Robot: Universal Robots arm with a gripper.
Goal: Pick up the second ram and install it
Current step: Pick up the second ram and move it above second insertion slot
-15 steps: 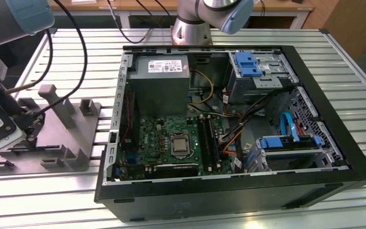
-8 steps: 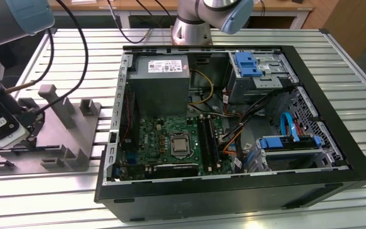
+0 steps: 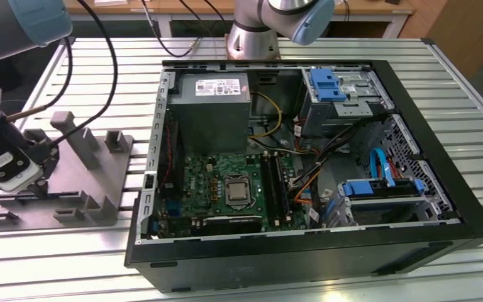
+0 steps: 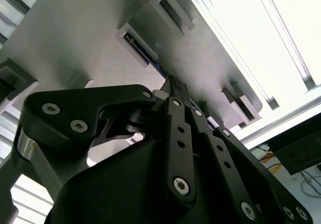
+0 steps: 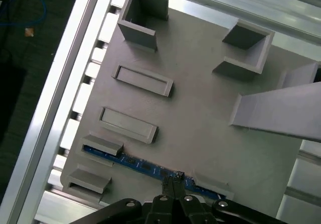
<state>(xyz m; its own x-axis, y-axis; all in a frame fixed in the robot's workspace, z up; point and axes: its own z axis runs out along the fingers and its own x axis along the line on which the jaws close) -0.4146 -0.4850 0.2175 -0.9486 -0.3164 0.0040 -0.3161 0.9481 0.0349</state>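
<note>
The second ram [image 5: 130, 159] is a thin blue-edged stick standing on edge in the grey fixture tray [image 5: 200, 108], its ends seated in small end holders [image 5: 103, 144] near one border of the tray. It has not been lifted.

The gripper [image 5: 173, 180] is right on it, near mid-length. In the first wrist view the jaws are drawn fully together, with the two tips in line with the stick's upper edge. Whether they have hold of it is hard to make out, as any contact itself doesn't show clearly. The second wrist view gives the same read: the black fingers [image 4: 175, 113] converge to a narrow point at the tray surface.

In the exterior view the gripper [image 3: 38, 184] sits low over the tray [image 3: 99, 182], at that view's left. It is well apart from the open PC case [image 3: 443, 189] and its motherboard [image 3: 224, 182].

Step in hand, as I judge it: the pick, with the state of the grasp unclear and install not started.

The next move calls for a firm pinch and a straight pull out of the holders, without tilting the stick.
</note>
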